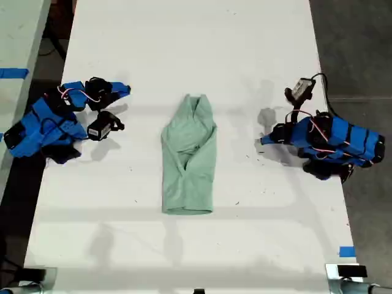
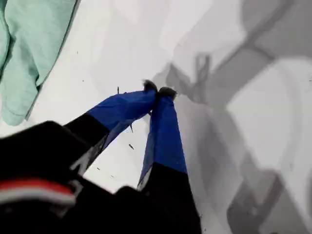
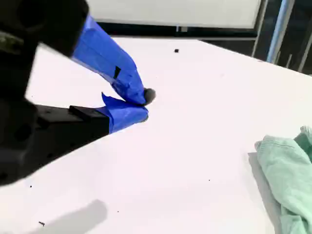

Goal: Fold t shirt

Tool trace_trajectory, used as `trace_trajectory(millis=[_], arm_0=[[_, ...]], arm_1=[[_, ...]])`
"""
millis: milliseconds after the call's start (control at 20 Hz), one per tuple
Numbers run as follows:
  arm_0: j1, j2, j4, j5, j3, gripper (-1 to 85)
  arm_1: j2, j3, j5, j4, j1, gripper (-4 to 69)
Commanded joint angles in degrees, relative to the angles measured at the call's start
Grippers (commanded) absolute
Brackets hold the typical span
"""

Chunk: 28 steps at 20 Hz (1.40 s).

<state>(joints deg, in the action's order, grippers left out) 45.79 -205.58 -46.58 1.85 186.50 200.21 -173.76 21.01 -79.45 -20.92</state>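
Blue-taped fingers of my first claw (image 2: pixel 158 91) and my second claw (image 3: pixel 144 105) fill the near part of each wrist view; beyond them lies the t shirt (image 1: pixel 188 159), pale mint-green, plain and wrinkled, its sides folded inward into a narrow strip; it lies flat at the middle of the white desk (image 1: pixel 184 49), between the two arms and well apart from both, straight end toward the exterior view's bottom, narrower bunched end toward the top. Each wrist view cuts the shirt off at the frame edge, showing only a corner of cloth; whether either claw's tips touch the desk I cannot tell. Both claws have their tips together on nothing, over bare desk.
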Motion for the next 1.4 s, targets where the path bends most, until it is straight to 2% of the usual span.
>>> trace_trajectory(millis=[0, 200, 350, 400, 500, 650, 700, 800, 950, 1050, 1100, 1200, 1250, 1350], arm_0=[[-0.6, -0.6, -3.0, -3.4, -1.1, -0.5], [-0.5, -0.6, -3.2, -3.7, -1.1, -0.5], [-1.0, -0.6, -4.4, -6.7, -1.6, -0.5], [-1.9, 0.0, -4.4, -8.8, -2.0, -0.6], [-5.8, 8.9, -3.3, -12.1, -8.2, -0.6], [-15.2, 29.5, -4.0, -14.9, -28.3, -0.6], [-20.0, 40.6, -6.2, -16.5, -37.2, -0.6], [-30.3, 62.8, -11.8, -20.7, -56.3, -0.5], [-41.8, 81.3, -12.2, -23.2, -74.1, -0.5], [-48.1, 90.4, -9.9, -22.3, -80.7, -0.5], [-51.0, 95.2, -9.5, -22.9, -84.2, 2.9], [-57.3, 106.3, -11.0, -28.5, -93.1, 25.0], [-59.6, 111.6, -11.2, -29.7, -97.6, 30.7], [-62.3, 120.8, -12.1, -29.4, -105.1, 27.5]], arm_1=[[0.3, 4.3, -11.6, -3.3, 4.9, 0.6], [0.3, 4.7, -12.7, -4.9, 3.4, 0.6], [-1.3, 7.6, -13.1, -5.9, 3.7, 0.6], [-5.8, 10.6, -14.2, -6.8, 3.7, 0.5], [-22.0, 20.0, -17.8, -3.7, 7.6, 0.2], [-44.2, 38.1, -21.2, 1.5, 16.8, 0.1], [-50.8, 44.2, -21.8, 1.9, 19.3, 0.1], [-64.6, 57.3, -22.9, 1.1, 24.7, -0.5], [-86.7, 81.0, -22.1, -3.1, 32.1, -0.3], [-99.1, 94.7, -20.1, -3.9, 36.4, 13.2], [-104.2, 99.7, -20.1, -4.0, 38.0, 17.3], [-110.0, 103.5, -20.9, -1.4, 40.6, 20.8], [-111.4, 102.9, -21.1, 1.5, 41.3, 21.8], [-115.8, 103.5, -20.8, 4.2, 41.7, 21.7]])
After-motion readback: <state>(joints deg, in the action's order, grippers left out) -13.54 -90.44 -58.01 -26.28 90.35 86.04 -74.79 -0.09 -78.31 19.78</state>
